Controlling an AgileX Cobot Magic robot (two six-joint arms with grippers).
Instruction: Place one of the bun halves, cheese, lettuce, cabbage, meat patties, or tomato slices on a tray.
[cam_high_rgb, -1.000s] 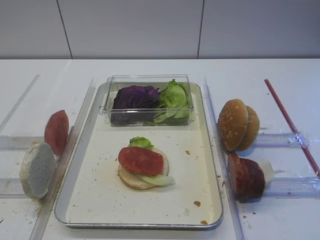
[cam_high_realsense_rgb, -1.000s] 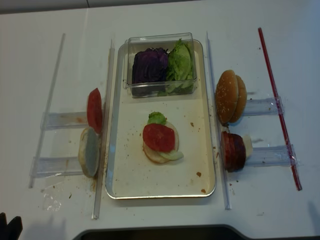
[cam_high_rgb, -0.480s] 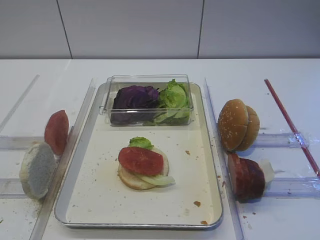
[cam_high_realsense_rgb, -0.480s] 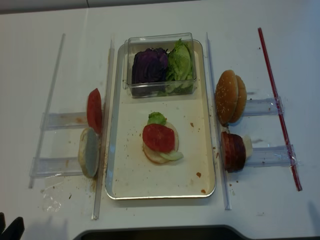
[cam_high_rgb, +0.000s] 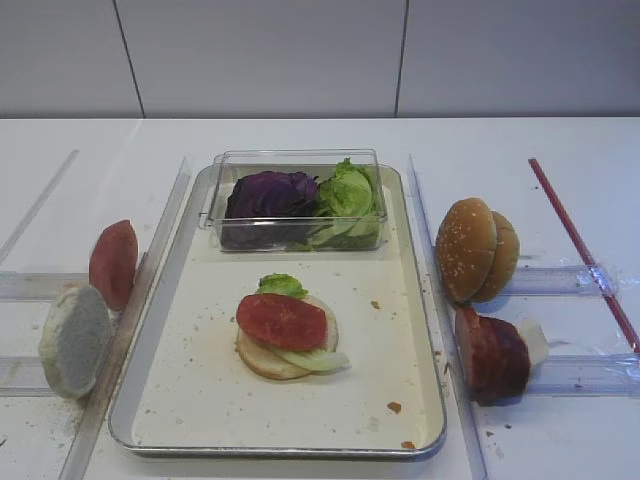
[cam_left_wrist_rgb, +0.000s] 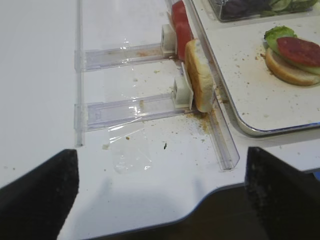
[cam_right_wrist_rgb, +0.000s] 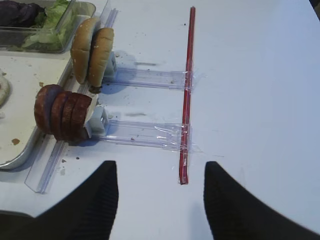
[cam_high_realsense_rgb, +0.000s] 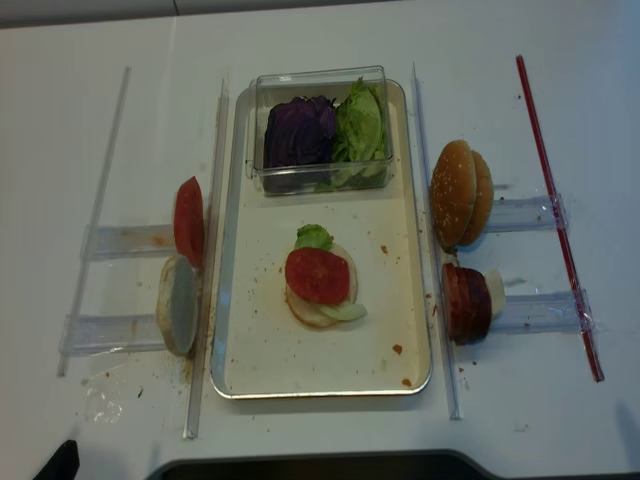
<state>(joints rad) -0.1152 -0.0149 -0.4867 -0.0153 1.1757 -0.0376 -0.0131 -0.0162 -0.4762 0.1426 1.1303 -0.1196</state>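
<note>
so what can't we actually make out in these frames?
- Bottom bun half: exterior high, mostly covered by the tomato slice and lettuce.
- Meat patties: exterior high, count unclear, seen edge-on.
- Left gripper: left wrist, finger bases cut off by the bottom edge.
- Cabbage: right wrist, cropped by the top edge.

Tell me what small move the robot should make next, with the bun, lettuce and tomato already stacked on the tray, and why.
Probably send the right gripper, nearest the meat patties, toward that row. On the tray the stack shows a bun half, lettuce and a tomato slice but no patty. Both grippers are back at the table's near edge, holding nothing; the left gripper stands wide open.
</note>
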